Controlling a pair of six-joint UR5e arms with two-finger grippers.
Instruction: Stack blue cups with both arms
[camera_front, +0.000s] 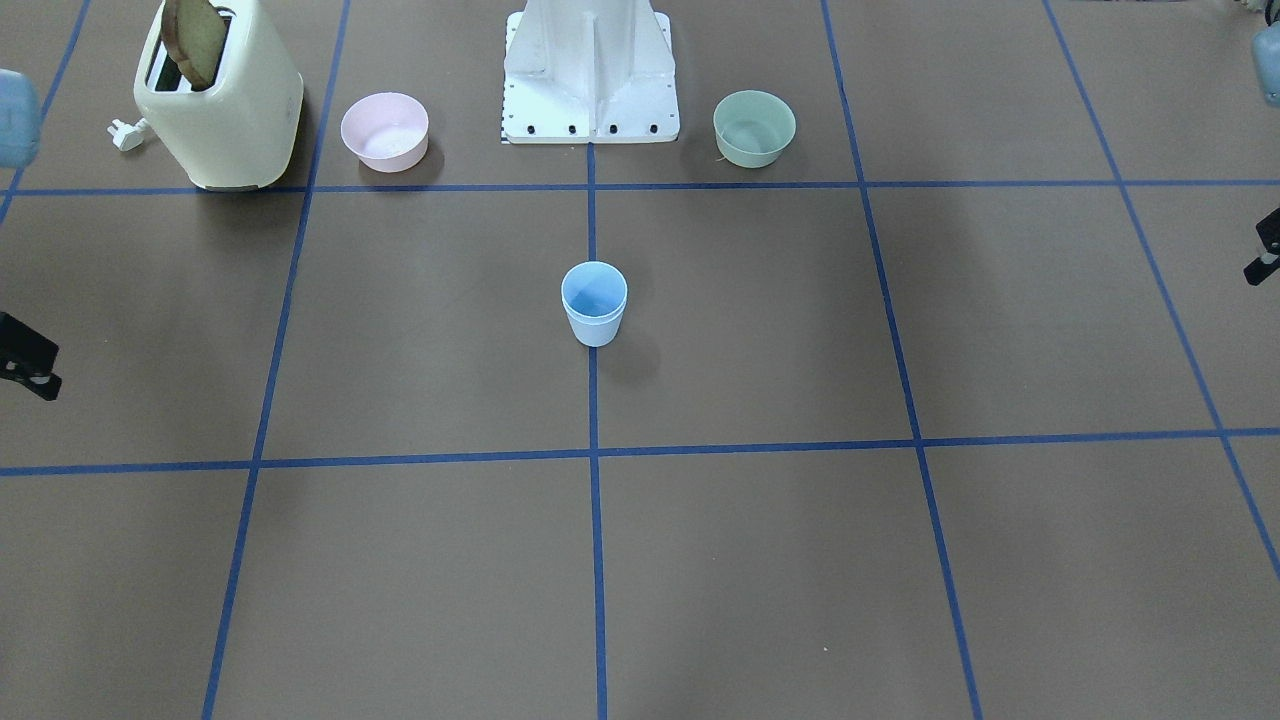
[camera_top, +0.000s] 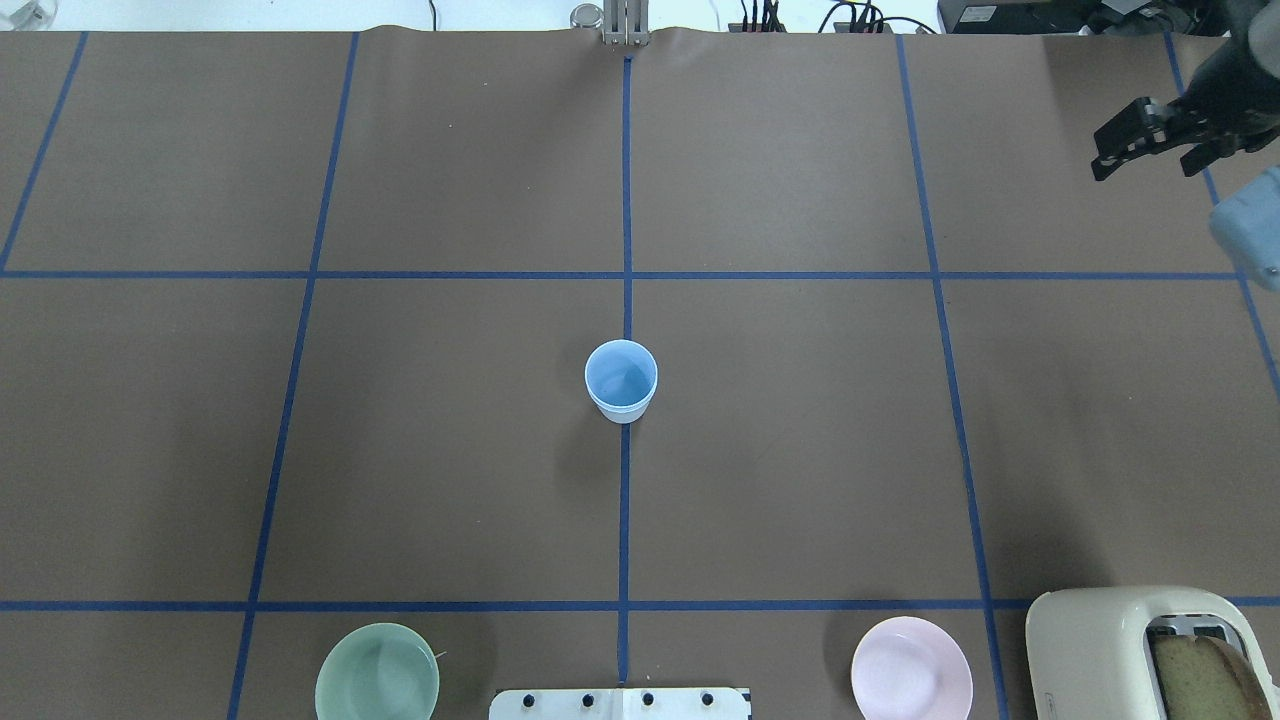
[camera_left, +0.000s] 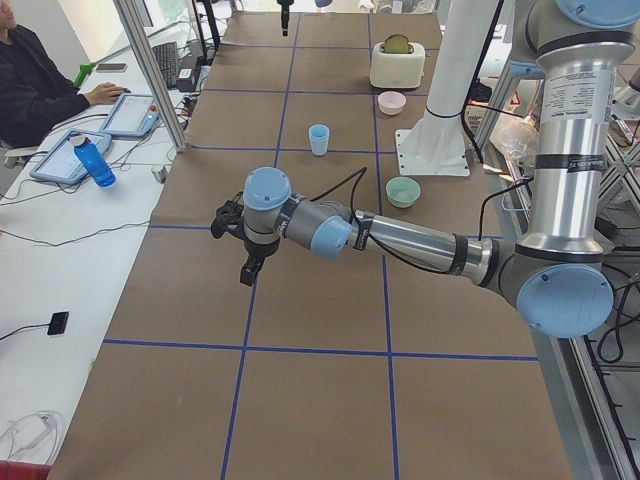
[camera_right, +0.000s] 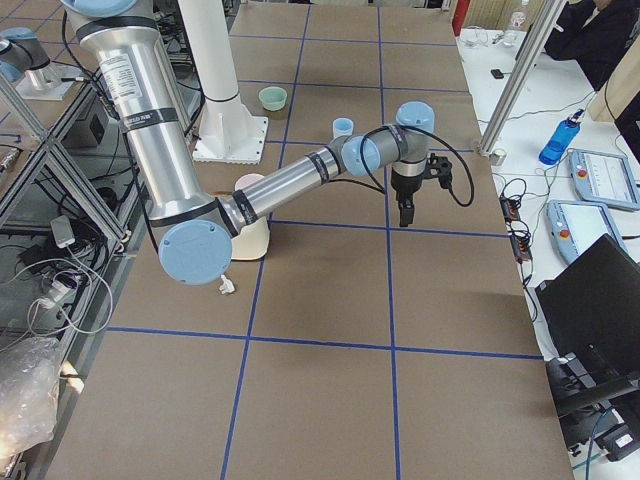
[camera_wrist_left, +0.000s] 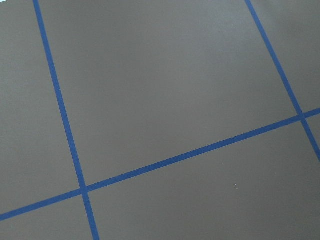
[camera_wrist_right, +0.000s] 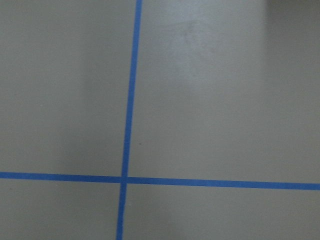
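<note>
Jaws of the right gripper (camera_top: 1150, 160) look parted and empty; those of the left gripper (camera_front: 1262, 250) do too. Seemingly nested, the blue cups (camera_front: 594, 305) stand mid-worktop (camera_front: 400, 330), so any retreat should go high and wide of them.

You have bright, even light from above on the brown paper-covered table (camera_front: 400, 560), so shadows are soft: a faint smudge beside the pale-blue tapered plastic cups (camera_front: 594, 315), darker patches by the pink plastic bowl (camera_front: 385, 130) and the cream plastic toaster (camera_front: 225, 110), and broad dim bands across the table in both top views. Your left wrist view is sharp but dark, whereas the right wrist view is soft, washed out to grey, with a pale sheen near its top.
</note>
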